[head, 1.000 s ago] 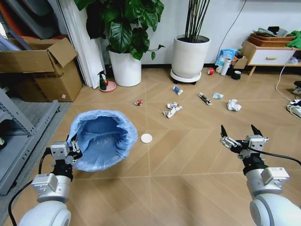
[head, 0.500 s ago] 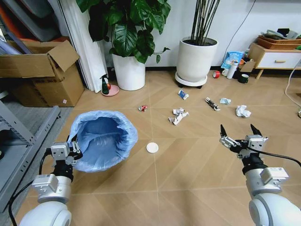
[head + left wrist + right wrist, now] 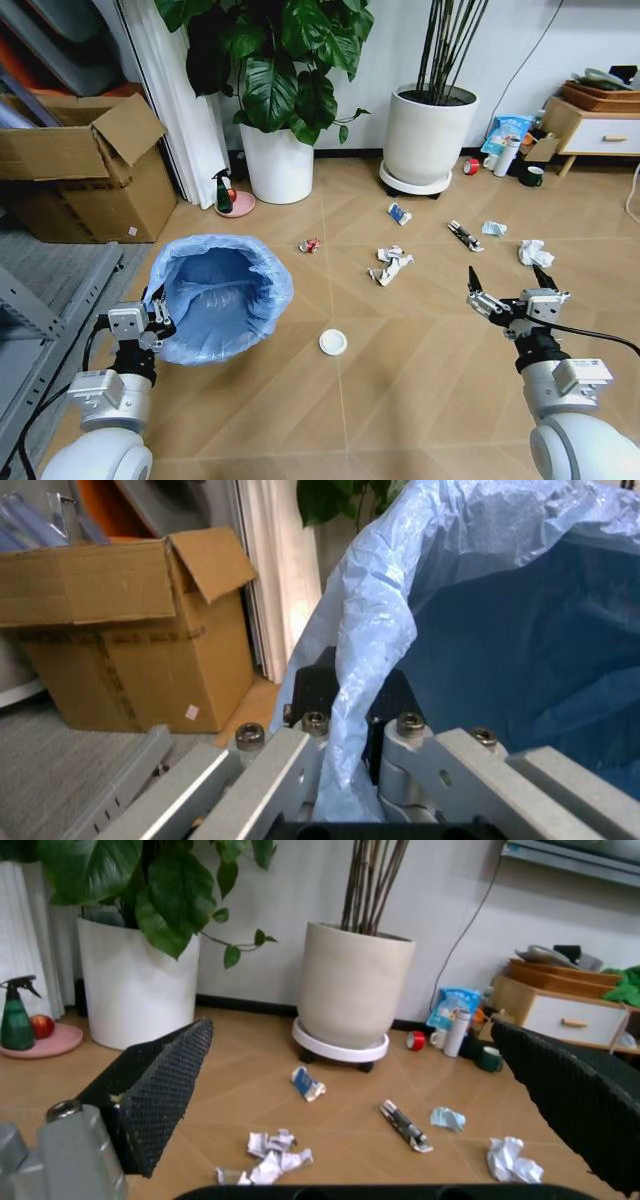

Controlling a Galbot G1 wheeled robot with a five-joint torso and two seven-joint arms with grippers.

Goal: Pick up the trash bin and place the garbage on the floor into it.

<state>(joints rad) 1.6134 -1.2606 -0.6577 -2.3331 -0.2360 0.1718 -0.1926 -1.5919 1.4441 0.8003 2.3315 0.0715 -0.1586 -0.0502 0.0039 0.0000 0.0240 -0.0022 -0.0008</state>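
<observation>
Over on my left, my left gripper [image 3: 152, 312] is clamped on the near rim of the trash bin [image 3: 220, 295], pinching the ruffled light-blue bag [image 3: 360, 705] between my fingers [image 3: 300, 772], and the bin hangs tilted with its mouth open toward me, above the floor [image 3: 400, 400]. Behind it sit a cardboard box [image 3: 85, 165] and, farther back, a green spray bottle [image 3: 222, 190] on a pink dish beside the big leafy plant's white pot [image 3: 280, 165]. Moving across, a white round disc [image 3: 333, 342] lies on the boards just right of the bin, apart from it. Beyond it, a small red wrapper [image 3: 309, 245], a crumpled white paper wad [image 3: 390, 264], a blue-white wrapper [image 3: 399, 213] near the second white pot [image 3: 431, 140], a dark wrapper [image 3: 464, 235], a pale scrap [image 3: 494, 228] and another paper wad [image 3: 534, 253]. On my right, my right gripper [image 3: 509, 288] is held up in the air with its fingers [image 3: 160, 1095] spread wide, holding nothing, the litter lying well ahead of it.
</observation>
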